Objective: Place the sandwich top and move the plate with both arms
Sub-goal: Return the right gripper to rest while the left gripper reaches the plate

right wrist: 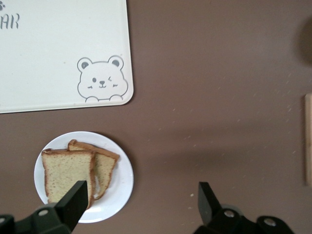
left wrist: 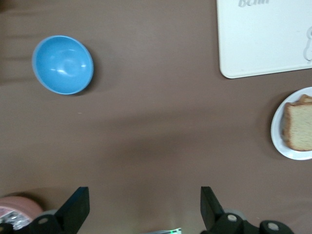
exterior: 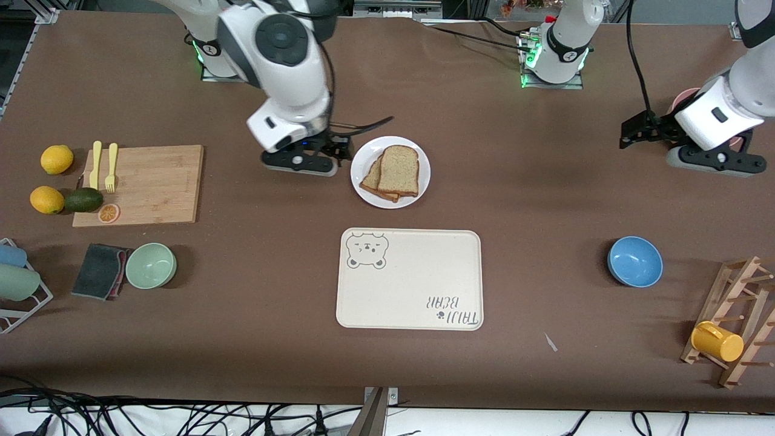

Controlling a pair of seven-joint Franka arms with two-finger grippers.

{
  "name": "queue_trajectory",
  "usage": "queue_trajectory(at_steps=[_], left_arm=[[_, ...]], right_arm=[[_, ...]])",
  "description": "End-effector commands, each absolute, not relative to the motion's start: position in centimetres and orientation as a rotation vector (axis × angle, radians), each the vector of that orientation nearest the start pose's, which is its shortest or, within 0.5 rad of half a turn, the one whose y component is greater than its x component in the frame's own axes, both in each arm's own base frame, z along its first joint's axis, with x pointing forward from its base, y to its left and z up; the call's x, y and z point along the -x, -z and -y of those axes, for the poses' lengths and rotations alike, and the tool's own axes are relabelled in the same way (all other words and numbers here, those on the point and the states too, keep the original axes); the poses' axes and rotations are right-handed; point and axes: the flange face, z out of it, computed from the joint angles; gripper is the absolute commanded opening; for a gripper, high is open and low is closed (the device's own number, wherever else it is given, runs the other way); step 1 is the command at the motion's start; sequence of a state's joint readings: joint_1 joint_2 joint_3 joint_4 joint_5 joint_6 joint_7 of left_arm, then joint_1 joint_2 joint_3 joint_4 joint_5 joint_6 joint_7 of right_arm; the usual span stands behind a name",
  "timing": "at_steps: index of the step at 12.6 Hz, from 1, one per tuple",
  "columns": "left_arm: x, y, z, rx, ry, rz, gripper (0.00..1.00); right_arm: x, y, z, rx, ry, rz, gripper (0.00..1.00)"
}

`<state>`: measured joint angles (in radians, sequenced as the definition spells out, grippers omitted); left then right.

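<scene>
The white plate [exterior: 423, 175] sits mid-table, farther from the front camera than the bear-print tray. On it the sandwich top [exterior: 399, 169] lies partly over a second bread slice [exterior: 372, 178]. My right gripper [exterior: 301, 163] hangs high over the table beside the plate, toward the right arm's end. In the right wrist view it [right wrist: 141, 197] is open and empty, with one fingertip [right wrist: 75, 197] over the sandwich top [right wrist: 66, 173] and the plate [right wrist: 122, 183]. My left gripper [exterior: 714, 158] waits open and empty [left wrist: 145, 204] near the left arm's end.
The cream tray [exterior: 412, 281] lies nearer the front camera than the plate. A blue bowl [exterior: 634, 261] and a rack with a yellow cup [exterior: 717, 341] stand toward the left arm's end. A cutting board [exterior: 142, 184], fruit and a green bowl [exterior: 151, 265] lie toward the right arm's end.
</scene>
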<state>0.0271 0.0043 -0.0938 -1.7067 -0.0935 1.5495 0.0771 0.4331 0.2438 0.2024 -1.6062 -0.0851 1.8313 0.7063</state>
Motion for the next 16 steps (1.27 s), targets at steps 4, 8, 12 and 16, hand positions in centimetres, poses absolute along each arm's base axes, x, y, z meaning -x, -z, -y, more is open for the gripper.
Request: queue_trajectory(at_steps=[4,8,12,16], left_arm=[[-56.5,-48.3,8.8,3.42,-0.552,-0.234,1.0],[-57.6,-41.3,12.4,3.52,-0.781,-0.404,1.0],[-59.0,-33.7,14.2,3.641,-0.838,-0.648,0.99],[-58.1,-25.3,17.6,3.766,-0.868,-0.834,0.9]], right_arm=[[-52.6,-53.9,-23.2,3.189,-0.072,-0.014,1.0],[-54.1,-56.8,-13.5,3.118,-0.024,-0.14,1.0],[-53.9,-59.4,-7.0,3.122,0.02,-0.043,1.0],[-52.8,-60.9,-2.7,3.135,-0.027,-0.014,1.0]])
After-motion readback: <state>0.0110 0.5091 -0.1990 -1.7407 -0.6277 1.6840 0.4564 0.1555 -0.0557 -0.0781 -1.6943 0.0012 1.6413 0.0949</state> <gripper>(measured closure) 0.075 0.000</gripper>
